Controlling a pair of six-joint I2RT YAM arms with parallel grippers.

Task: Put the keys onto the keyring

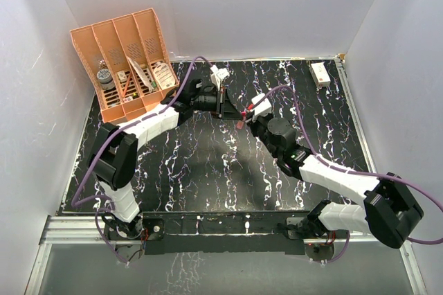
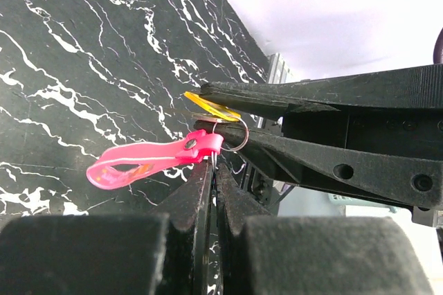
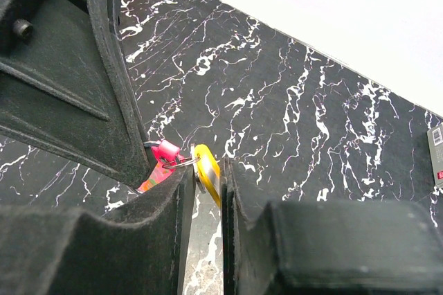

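Note:
The keyring is a pink strap (image 2: 149,160) with a thin metal ring (image 2: 239,136) at one end, held above the black marbled table. My left gripper (image 2: 213,163) is shut on the ring's wire, and the strap hangs out to the left. The yellow key (image 3: 210,170) hangs on the ring (image 3: 181,162) between the fingers of my right gripper (image 3: 208,172). It reaches across to the right finger, and these jaws stand slightly open. From above, both grippers meet mid-table, left (image 1: 223,104) and right (image 1: 248,111), with the strap (image 1: 240,123) dangling below them.
An orange file organizer (image 1: 128,63) with small items in its slots stands at the back left. A small white box (image 1: 320,73) lies at the back right corner. White walls enclose the table on three sides.

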